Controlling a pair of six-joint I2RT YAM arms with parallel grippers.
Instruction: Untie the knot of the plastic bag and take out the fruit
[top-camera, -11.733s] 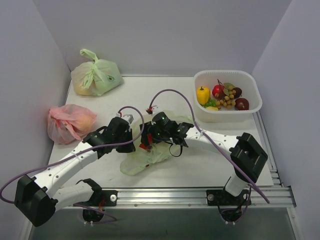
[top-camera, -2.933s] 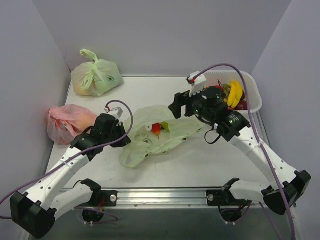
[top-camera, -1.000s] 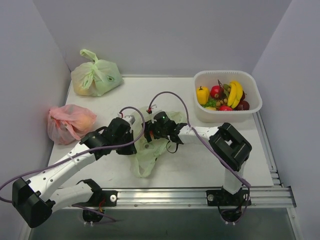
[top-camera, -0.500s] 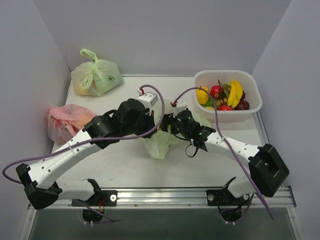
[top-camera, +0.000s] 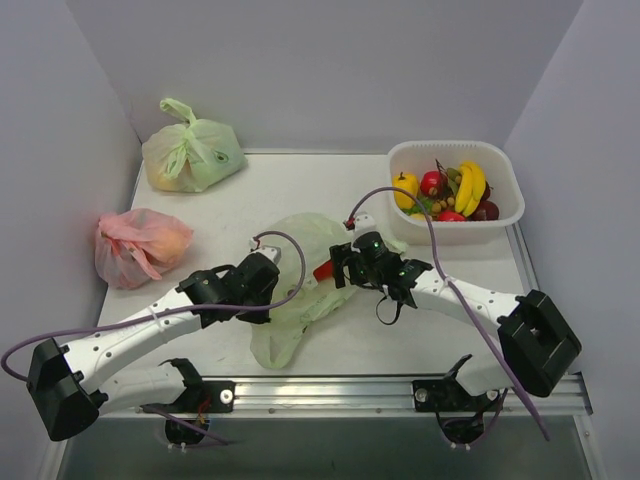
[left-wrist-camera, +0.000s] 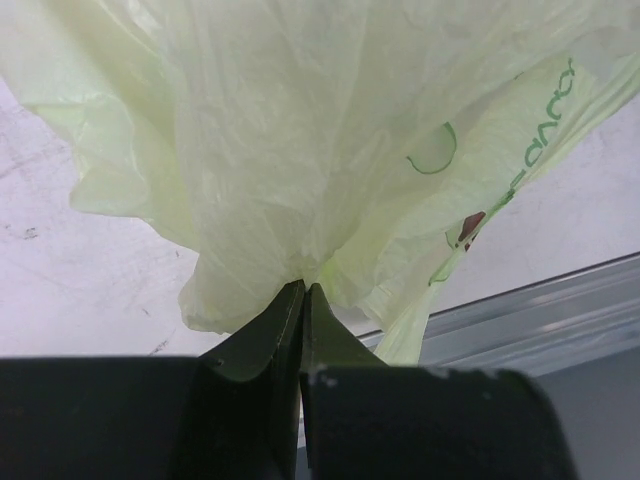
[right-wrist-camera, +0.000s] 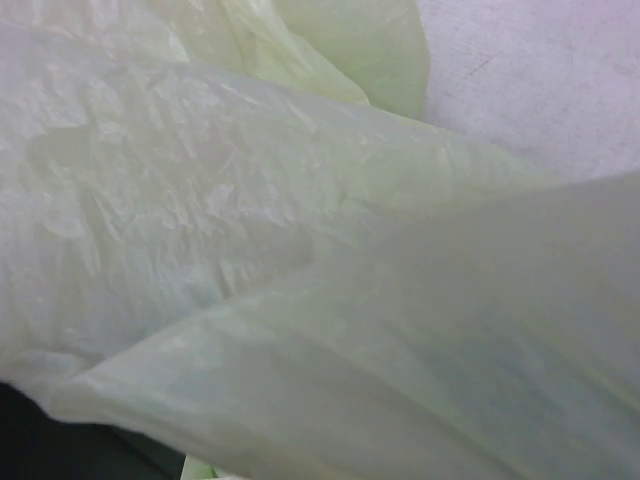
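My left fingers are clenched on a gathered fold of the plastic bag, its pale-green film fanning out above them. My right fingers are pushed against the same bag. Film fills that wrist view, so I cannot tell how they stand. The bag lies slack and crumpled mid-bench. The bench is white and scuffed, with a metal rail along its near edge. The fruit sits in a white tub at far right. A knotted green bag and a pink bag lie far left, against plain pale walls.
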